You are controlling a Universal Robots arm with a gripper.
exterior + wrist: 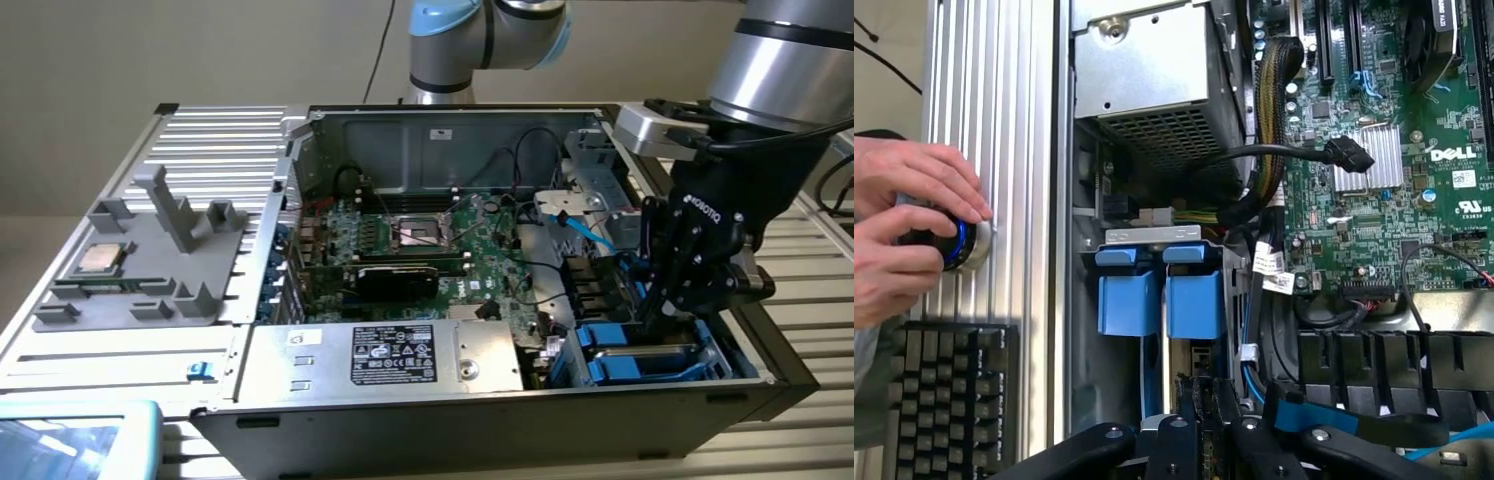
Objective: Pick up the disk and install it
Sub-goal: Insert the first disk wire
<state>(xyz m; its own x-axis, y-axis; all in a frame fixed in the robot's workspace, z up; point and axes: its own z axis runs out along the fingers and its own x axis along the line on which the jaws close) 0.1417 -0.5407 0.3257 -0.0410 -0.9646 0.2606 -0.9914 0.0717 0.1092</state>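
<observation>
The open computer case (pixel 507 405) lies on the tabletop (pixel 801 450). Inside, the circuit board (pixel 447 235) sits in the middle and the power supply box (pixel 400 355) lies along the near wall. The drive bay (pixel 641 360) is in the corner at the exterior view's right, and the tool (pixel 663 318) reaches down into it. A tray (pixel 147 275) carrying a chip (pixel 102 257) lies outside the case at the exterior view's left.

The gripper (pixel 663 312) reaches down inside the drive bay (pixel 594 350), its lower end hidden among the blue carriers (pixel 641 365) (whether it grips anything there cannot be told). Beside the bay, the power supply's black label (pixel 394 352) carries print too small to read. Beyond the case wall next to the bay, two hands (pixel 914 185) and a keyboard (pixel 949 400) are cut off by the picture's edge, and the hands cover most of a blue-ringed knob (pixel 964 245)
</observation>
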